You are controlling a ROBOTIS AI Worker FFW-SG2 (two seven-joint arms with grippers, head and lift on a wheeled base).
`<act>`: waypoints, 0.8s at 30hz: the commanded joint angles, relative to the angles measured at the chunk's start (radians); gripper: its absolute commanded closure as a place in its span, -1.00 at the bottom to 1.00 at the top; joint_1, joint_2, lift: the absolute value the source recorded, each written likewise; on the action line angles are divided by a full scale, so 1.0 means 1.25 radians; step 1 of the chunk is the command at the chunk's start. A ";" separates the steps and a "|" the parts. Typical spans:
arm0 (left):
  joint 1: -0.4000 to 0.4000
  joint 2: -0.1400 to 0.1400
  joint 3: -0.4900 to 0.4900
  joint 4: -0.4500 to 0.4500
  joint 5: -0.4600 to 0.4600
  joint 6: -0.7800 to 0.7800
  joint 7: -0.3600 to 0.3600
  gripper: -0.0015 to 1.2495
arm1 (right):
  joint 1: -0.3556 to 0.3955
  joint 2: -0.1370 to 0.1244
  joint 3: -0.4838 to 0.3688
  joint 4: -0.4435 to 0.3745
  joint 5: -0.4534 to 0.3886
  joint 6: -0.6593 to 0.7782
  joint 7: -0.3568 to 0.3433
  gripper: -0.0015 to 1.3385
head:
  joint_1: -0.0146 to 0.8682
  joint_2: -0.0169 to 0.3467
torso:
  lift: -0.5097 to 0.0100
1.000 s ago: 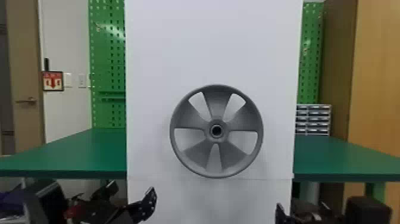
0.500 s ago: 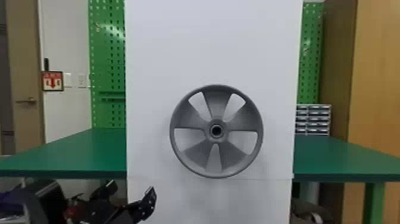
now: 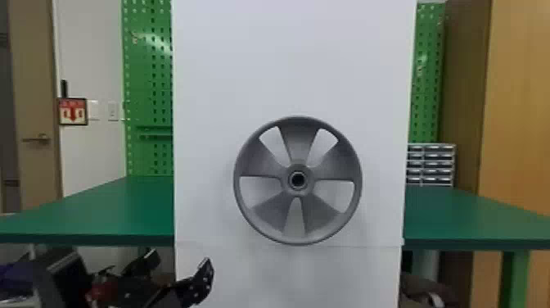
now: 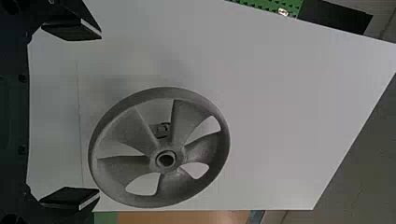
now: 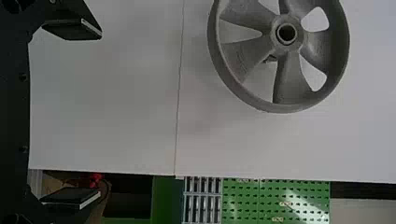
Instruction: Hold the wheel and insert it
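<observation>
In the head view my left gripper is low on the left, below and left of the grey five-spoke wheel. The wheel stands upright against the front of the white panel, its round hub hole facing me. The left wrist view has my left gripper open, nothing between its fingers, with the wheel beyond the fingertips. In the right wrist view my right gripper is open and holds nothing; the wheel is farther off. Neither gripper touches the wheel.
A green table extends on both sides of the panel. Behind it are a green pegboard and a small drawer cabinet. Dark equipment sits low at the left.
My right gripper, low at the right in the head view a second ago, has dropped out of that view. The left gripper and the wheel have kept their places.
</observation>
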 commanded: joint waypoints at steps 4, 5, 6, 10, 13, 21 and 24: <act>0.000 -0.003 0.000 0.000 -0.002 0.000 0.000 -0.84 | -0.002 -0.008 0.003 0.010 -0.009 -0.020 0.000 -0.82 | -0.75 -0.82 | -0.74; 0.000 -0.004 0.000 0.000 -0.002 0.000 0.000 -0.84 | -0.003 -0.008 0.003 0.010 -0.010 -0.021 0.000 -0.82 | -0.75 -0.82 | -0.74; 0.000 -0.004 0.000 0.000 -0.002 -0.001 0.000 -0.84 | -0.004 -0.010 0.003 0.011 -0.012 -0.021 0.000 -0.82 | -0.75 -0.82 | -0.74; 0.000 -0.005 0.000 0.000 -0.003 -0.001 0.000 -0.84 | -0.006 -0.018 0.005 0.012 -0.018 -0.021 0.000 -0.82 | -0.75 -0.82 | -0.74; 0.000 -0.005 0.000 0.000 -0.004 -0.003 0.000 -0.84 | -0.007 -0.020 0.005 0.012 -0.023 -0.021 0.000 -0.82 | -0.75 -0.82 | -0.74; 0.000 -0.009 0.000 0.000 -0.007 -0.003 0.000 -0.84 | -0.011 -0.020 0.009 0.012 -0.022 -0.024 0.000 -0.82 | -0.75 -0.82 | -0.74; -0.001 -0.009 0.000 0.000 -0.008 -0.003 0.000 -0.84 | -0.012 -0.020 0.011 0.014 -0.022 -0.024 0.000 -0.82 | -0.75 -0.82 | -0.74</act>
